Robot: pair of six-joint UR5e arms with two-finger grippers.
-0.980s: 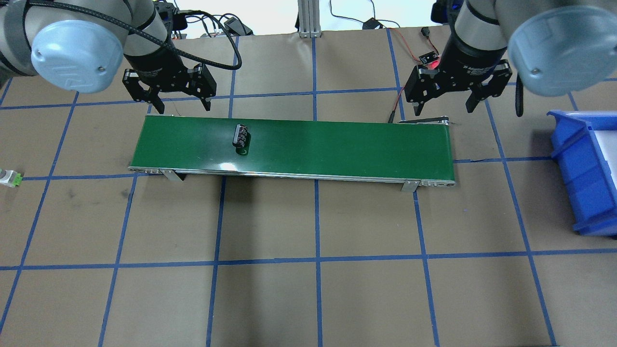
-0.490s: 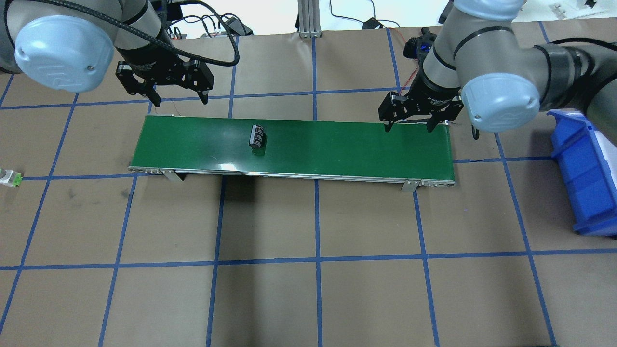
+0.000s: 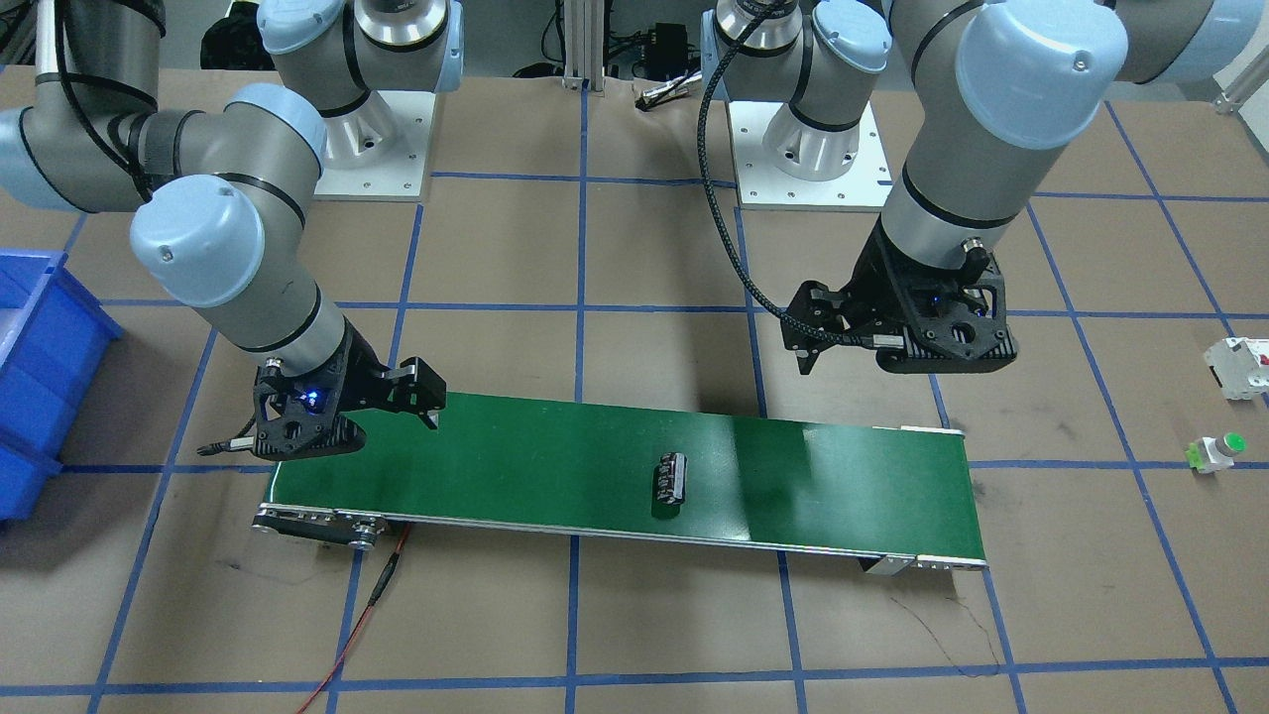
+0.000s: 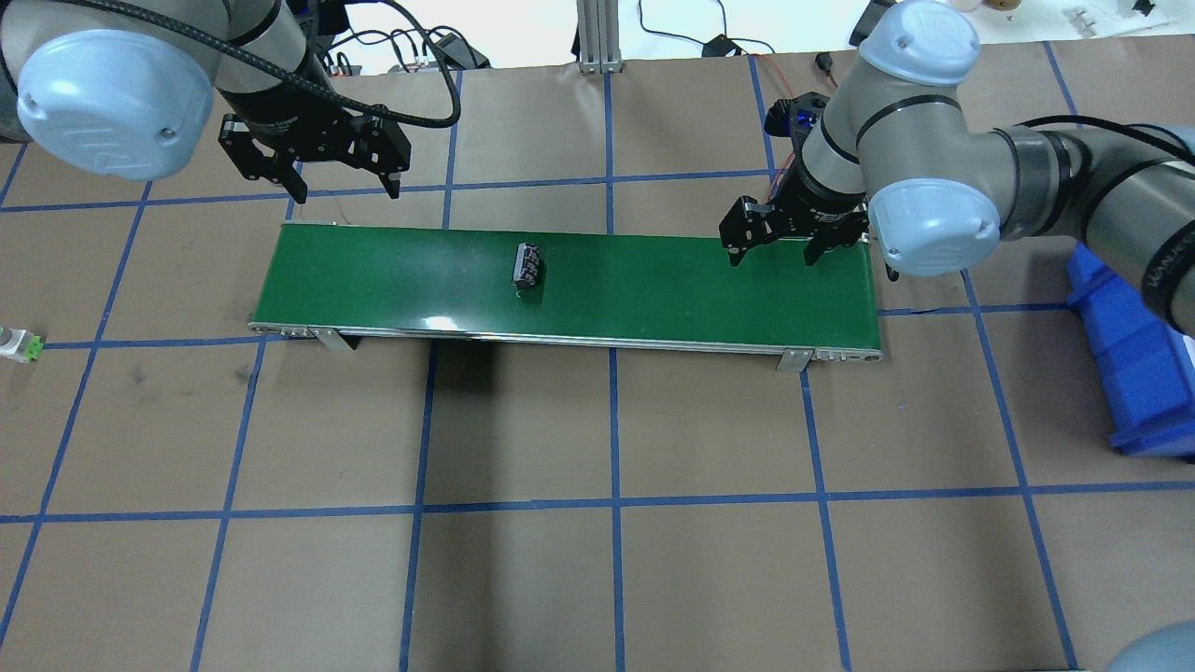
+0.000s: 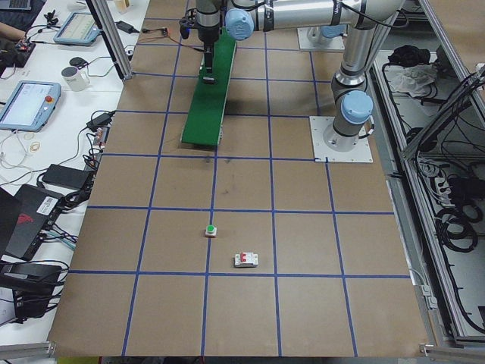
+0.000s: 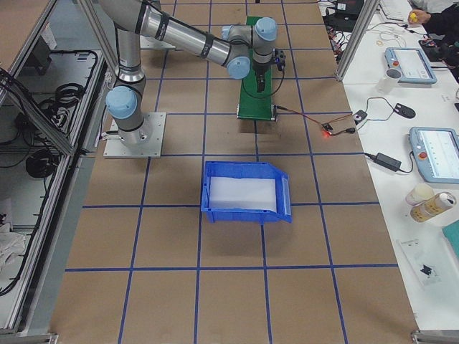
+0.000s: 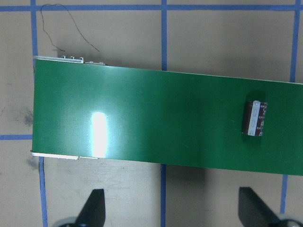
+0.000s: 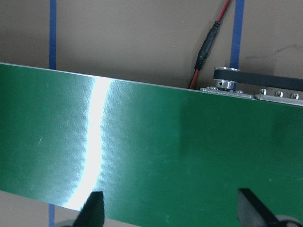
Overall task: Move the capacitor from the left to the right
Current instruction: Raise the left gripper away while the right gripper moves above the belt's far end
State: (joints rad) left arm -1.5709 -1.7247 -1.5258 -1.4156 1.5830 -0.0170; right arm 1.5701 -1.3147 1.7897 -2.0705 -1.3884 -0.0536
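The capacitor (image 4: pixel 528 266), a stubby dark cylinder with pale stripes, lies on its side on the green conveyor belt (image 4: pixel 653 289), a little left of the belt's middle. It also shows in the front view (image 3: pixel 671 477) and the left wrist view (image 7: pixel 255 118). My left gripper (image 4: pixel 345 187) is open and empty, hovering behind the belt's left end. My right gripper (image 4: pixel 773 250) is open and empty, hovering over the belt's right end, well to the right of the capacitor. The right wrist view shows only bare belt (image 8: pixel 151 156) between its fingertips (image 8: pixel 92 208).
A blue bin (image 4: pixel 1134 345) stands at the table's right edge. A white block with a red mark (image 3: pixel 1239 367) and a green-capped button (image 3: pixel 1214 451) lie on the table beyond the belt's left end. A red wire (image 3: pixel 367 605) runs from the belt's right end.
The capacitor has travelled to the right along the belt. My right gripper has come left and down over the belt's right end. My left gripper has risen slightly.
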